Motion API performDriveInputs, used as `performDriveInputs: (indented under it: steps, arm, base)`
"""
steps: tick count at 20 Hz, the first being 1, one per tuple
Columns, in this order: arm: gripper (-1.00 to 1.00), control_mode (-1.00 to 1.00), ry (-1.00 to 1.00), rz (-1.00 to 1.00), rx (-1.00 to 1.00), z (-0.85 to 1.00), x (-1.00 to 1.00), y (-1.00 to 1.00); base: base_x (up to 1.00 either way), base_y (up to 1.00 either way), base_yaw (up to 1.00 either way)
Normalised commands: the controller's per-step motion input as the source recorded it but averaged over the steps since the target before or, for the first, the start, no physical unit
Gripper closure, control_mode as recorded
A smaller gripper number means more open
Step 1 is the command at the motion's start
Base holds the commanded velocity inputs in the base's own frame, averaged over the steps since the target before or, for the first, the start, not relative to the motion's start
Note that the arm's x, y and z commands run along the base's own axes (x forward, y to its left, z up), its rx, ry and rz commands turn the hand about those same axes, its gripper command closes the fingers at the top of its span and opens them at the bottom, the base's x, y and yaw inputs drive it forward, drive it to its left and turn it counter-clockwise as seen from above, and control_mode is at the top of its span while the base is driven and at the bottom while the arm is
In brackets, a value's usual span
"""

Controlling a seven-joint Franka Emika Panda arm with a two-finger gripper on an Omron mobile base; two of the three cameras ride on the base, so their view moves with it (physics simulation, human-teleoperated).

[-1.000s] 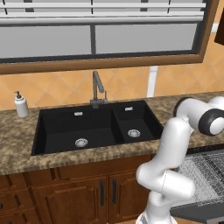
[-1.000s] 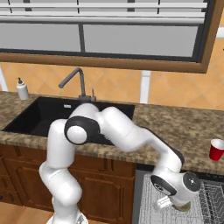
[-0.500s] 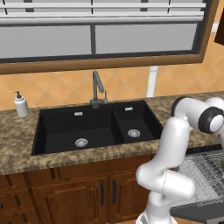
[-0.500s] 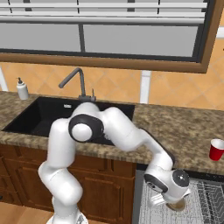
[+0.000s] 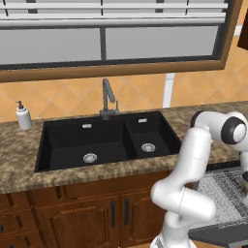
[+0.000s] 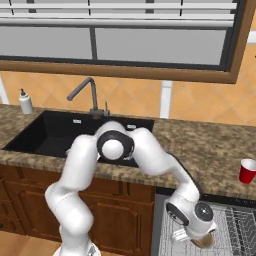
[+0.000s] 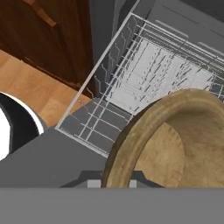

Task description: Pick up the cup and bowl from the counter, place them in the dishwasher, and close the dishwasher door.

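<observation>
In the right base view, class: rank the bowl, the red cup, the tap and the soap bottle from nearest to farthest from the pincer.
1. Bowl, held in the pincer over the rack.
2. Red cup, on the counter, up and right.
3. Tap, behind the sink.
4. Soap bottle, far left.

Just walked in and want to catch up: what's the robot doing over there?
The arm is reaching down over the open dishwasher, its claw shut on the tan bowl, held above the wire rack. The red cup is on the counter, not yet picked up. The dishwasher door is open.
</observation>
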Motion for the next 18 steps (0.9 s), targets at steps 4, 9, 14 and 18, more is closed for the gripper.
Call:
performDriveInputs:
  steps: [4, 9, 14, 18]
  arm:
    - [1.0, -1.0, 0.0, -0.02, 0.12, -0.01, 0.08, -0.61]
    - [1.0, -1.0, 0.01, -0.01, 0.13, 0.0, 0.32, -0.67]
    - [1.0, -1.0, 0.07, -0.01, 0.03, -0.04, 0.56, -0.4]
    - [1.0, -1.0, 0.15, 0.0, 0.0, -0.46, 0.29, -0.14]
  base:
    - [0.0, 0.0, 0.0]
    - [0.0, 0.0, 0.0]
    - [0.0, 0.0, 0.0]
    - [0.0, 0.0, 0.0]
